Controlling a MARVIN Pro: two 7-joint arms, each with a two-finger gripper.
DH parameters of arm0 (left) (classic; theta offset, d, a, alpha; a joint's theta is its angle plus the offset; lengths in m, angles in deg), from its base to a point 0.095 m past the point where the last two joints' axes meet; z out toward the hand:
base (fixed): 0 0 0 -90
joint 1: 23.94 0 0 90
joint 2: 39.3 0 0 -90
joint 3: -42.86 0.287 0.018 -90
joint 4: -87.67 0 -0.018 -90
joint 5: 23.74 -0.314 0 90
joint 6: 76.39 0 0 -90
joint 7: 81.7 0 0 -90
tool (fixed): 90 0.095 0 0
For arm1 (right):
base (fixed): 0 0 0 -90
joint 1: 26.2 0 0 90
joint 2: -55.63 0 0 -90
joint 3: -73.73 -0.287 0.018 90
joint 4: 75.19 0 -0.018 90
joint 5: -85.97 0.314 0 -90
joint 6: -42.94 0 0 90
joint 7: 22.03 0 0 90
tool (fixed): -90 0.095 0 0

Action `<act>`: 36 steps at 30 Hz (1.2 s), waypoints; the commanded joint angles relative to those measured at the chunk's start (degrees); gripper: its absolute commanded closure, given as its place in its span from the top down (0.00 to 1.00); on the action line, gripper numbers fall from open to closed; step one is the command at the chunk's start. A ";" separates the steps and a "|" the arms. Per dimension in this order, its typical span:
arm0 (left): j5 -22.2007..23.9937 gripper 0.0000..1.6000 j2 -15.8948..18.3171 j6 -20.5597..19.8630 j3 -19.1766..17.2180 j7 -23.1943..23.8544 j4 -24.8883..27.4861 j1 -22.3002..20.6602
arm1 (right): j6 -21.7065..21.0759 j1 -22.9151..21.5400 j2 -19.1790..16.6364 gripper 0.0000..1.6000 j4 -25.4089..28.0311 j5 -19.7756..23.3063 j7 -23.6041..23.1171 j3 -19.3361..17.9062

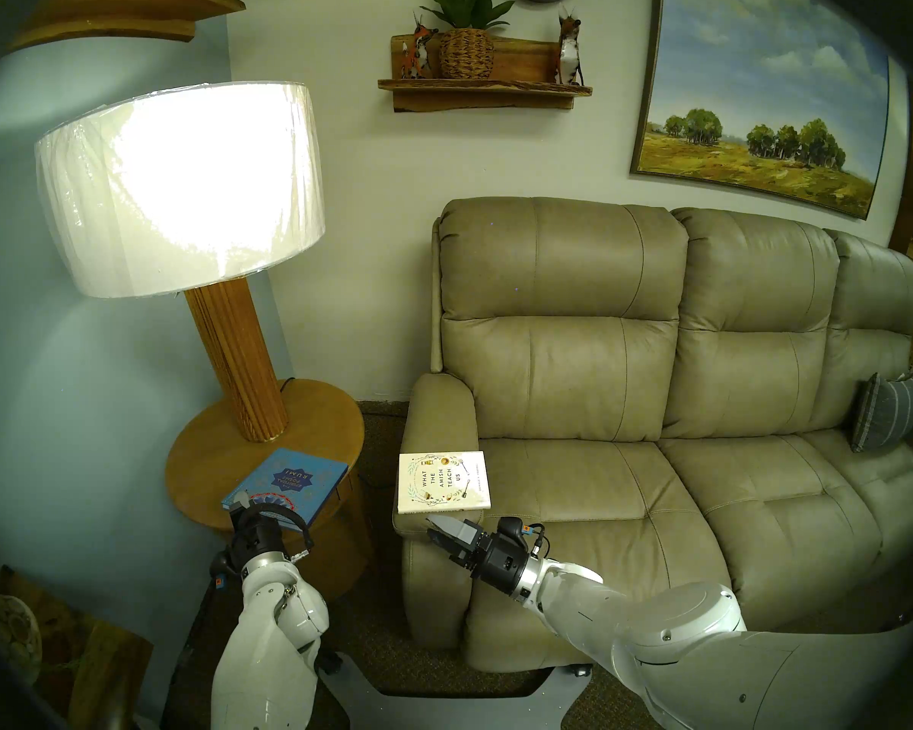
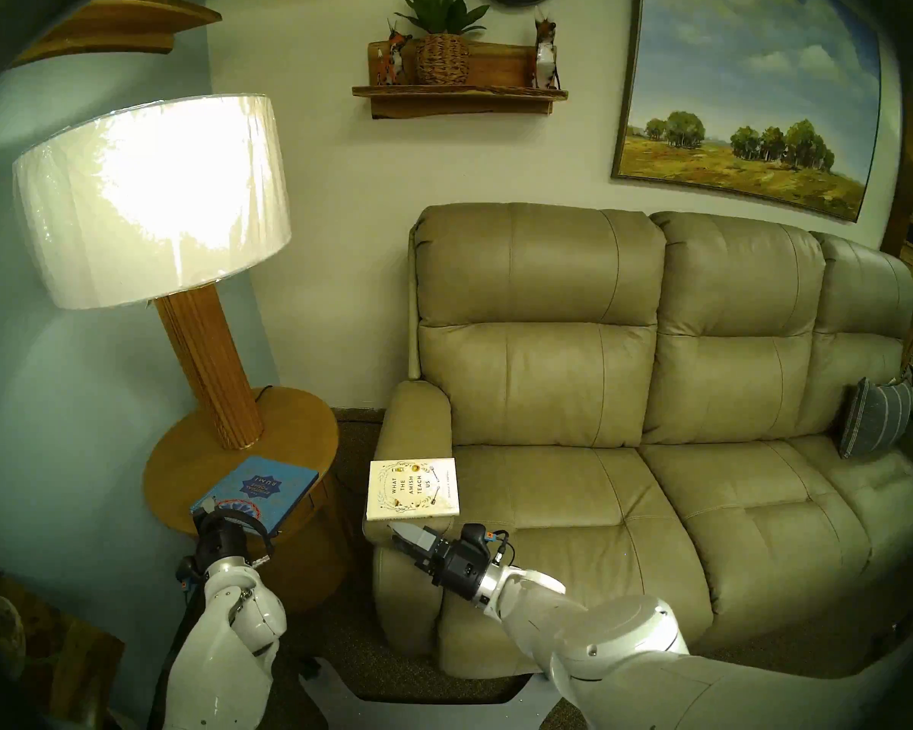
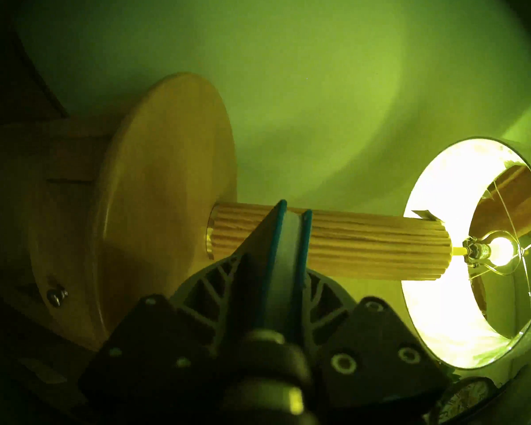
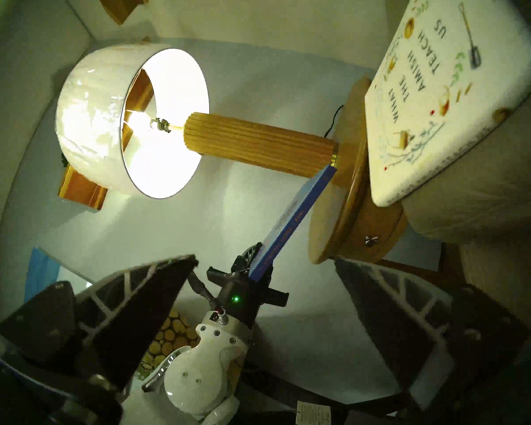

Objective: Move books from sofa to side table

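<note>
Left gripper [image 1: 242, 504] clamped on turquoise-blue RUMI hardcover [image 1: 291, 482] over round honey-brown wooden counter [image 1: 201, 450], right gripper [image 1: 440, 535] spread open at white Amish hardcover's [image 1: 442, 482] six o'clock on tan leather sofa arm [image 1: 436, 407]

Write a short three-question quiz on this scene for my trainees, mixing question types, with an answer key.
1. True or false: the white book lies on the round table.
2. Which gripper holds the blue book? A) left B) right C) neither
3. Fill in: the lamp on the table is switched ____.

Key:
1. False; it rests on the sofa arm.
2. A; the left gripper is shut on it, the right gripper is open.
3. on
</note>
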 commanded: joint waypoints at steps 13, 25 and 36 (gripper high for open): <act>-1.42 0.00 5.21 5.34 -0.67 -15.55 -4.88 -12.21 | -1.53 0.42 -1.12 1.00 -0.52 1.42 -0.73 -0.98; -2.47 0.49 5.78 6.23 1.08 -21.81 -10.57 -18.23 | -2.08 0.58 -1.42 1.00 -0.61 1.63 -0.73 -0.89; -1.57 1.00 3.47 8.38 0.35 -24.03 1.92 -10.03 | -2.27 0.66 -1.68 1.00 -0.61 2.07 -0.73 -0.83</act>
